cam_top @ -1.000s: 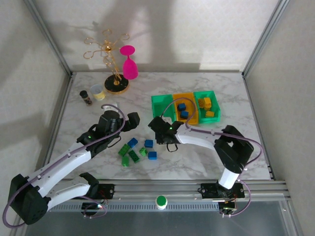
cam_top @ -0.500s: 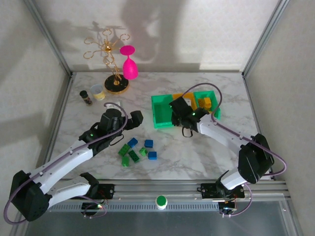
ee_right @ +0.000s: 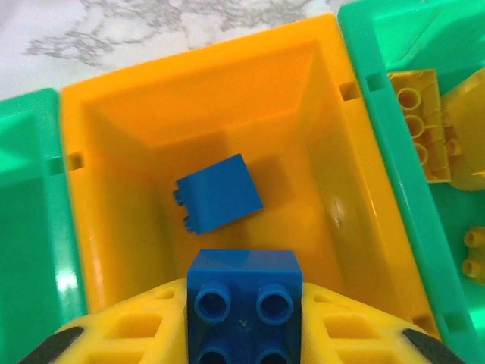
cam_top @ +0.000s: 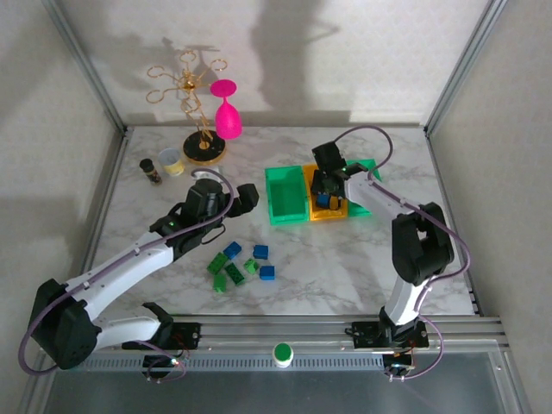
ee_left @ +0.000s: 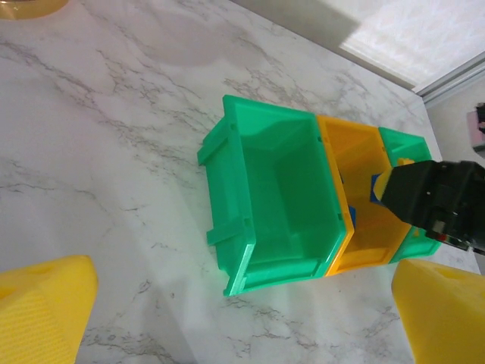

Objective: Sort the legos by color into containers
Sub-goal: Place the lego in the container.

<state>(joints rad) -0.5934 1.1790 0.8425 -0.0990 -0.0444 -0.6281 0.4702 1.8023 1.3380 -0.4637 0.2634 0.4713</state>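
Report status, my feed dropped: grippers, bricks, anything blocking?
Right gripper shut on blue brick above orange bin. Left gripper open, empty. Loose bricks on table. Nothing blocking.

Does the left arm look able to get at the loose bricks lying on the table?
Probably yes. The left end effector is open and empty, the loose bricks lie uncovered close by, and the right end effector, holding a blue brick, is off over the yellow-orange bin.
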